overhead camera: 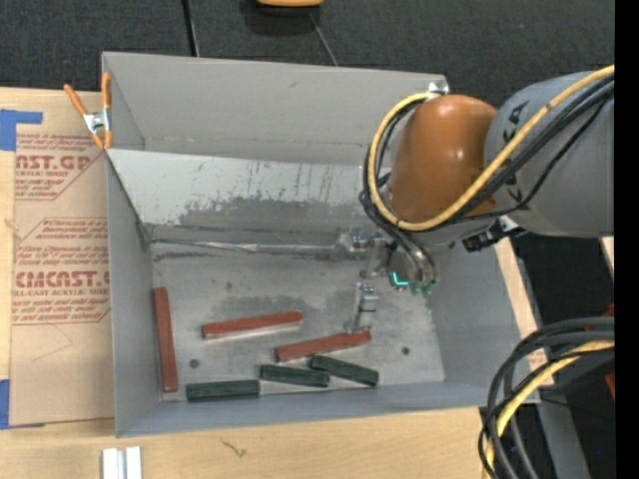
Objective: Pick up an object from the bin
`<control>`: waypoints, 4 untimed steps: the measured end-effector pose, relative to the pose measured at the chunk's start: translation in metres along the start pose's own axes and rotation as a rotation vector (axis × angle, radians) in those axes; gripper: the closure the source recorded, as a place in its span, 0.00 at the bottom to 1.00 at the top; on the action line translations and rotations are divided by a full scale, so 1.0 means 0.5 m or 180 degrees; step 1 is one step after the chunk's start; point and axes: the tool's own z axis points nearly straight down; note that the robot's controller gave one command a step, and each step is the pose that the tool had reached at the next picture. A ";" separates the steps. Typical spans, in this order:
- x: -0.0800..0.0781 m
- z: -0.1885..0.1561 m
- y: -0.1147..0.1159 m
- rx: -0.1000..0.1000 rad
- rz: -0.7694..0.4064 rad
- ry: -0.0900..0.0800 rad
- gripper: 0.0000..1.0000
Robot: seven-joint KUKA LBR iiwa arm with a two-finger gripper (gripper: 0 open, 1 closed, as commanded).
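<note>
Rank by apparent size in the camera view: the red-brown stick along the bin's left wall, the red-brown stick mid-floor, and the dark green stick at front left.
1. The left-wall red-brown stick and the mid-floor red-brown stick look alike in length, so they are not ranked apart.
2. The front-left dark green stick is clearly shorter.

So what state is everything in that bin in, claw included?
Near red bar: flat on the floor.
Middle red bar: flat, lying free.
Left red bar: flat along the left wall.
Left green bar: flat by the front wall.
Middle green bar: flat, seems to touch the right one.
Right green bar: flat, slightly tilted.
Gripper: low in the bin, by the right end of the near red bar.
</note>
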 end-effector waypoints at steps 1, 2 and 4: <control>-0.004 -0.009 0.000 0.0000 0.0000 -0.0025 0.00; -0.038 -0.011 -0.008 0.0001 -0.0265 -0.0019 0.00; 0.088 0.182 0.040 0.0000 -0.0174 -0.0020 0.00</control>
